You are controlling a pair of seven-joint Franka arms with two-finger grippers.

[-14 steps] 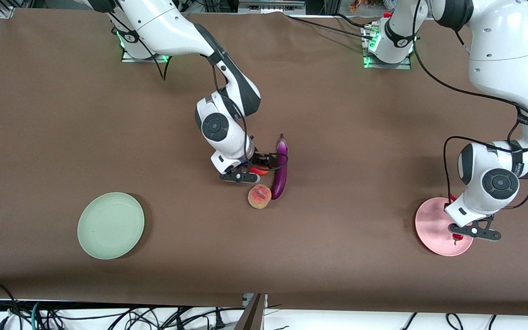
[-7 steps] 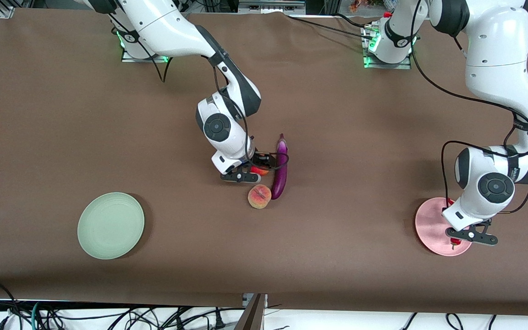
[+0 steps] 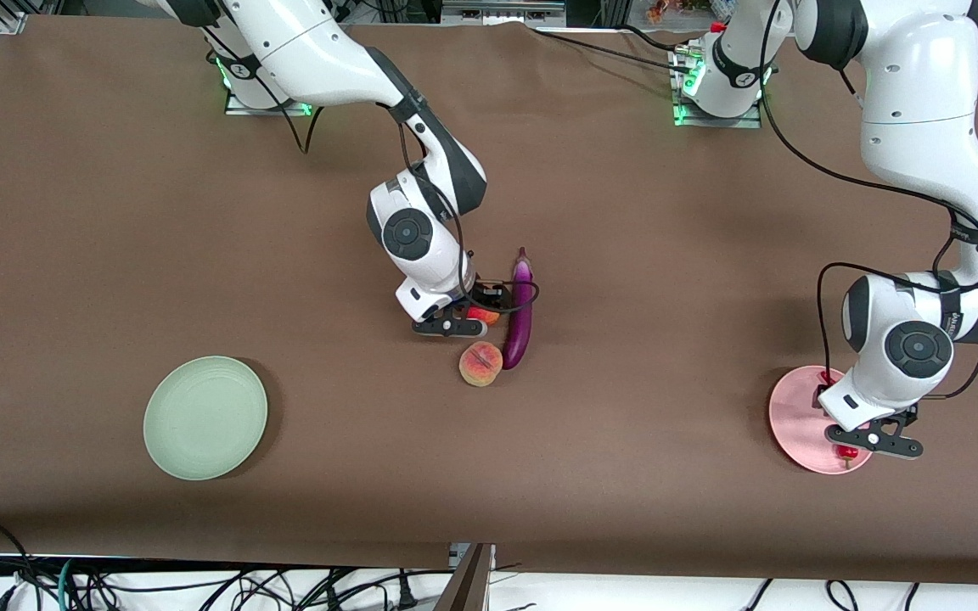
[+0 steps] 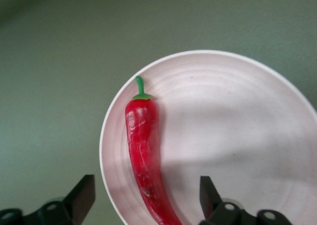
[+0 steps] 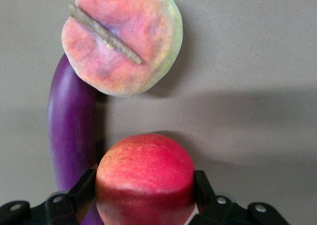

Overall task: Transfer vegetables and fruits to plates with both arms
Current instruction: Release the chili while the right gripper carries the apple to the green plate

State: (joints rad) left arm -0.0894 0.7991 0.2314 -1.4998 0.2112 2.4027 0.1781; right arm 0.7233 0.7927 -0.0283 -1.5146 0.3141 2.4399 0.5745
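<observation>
The right arm [image 3: 319, 59] came from its base at the upper left of the front view and bent down toward the centre, its wrist turned downward. The right gripper [image 3: 465, 321] sat low, just left of centre, with a finger [image 5: 81, 190] pressed to each side of the red apple [image 5: 144, 175].

The left arm [image 3: 922, 110] dropped from the upper right of the frame and folded at the elbow, wrist pointing down at lower right. The left gripper [image 3: 861, 443] hung there, its fingers [image 4: 83, 197] spread wide and touching nothing.
</observation>
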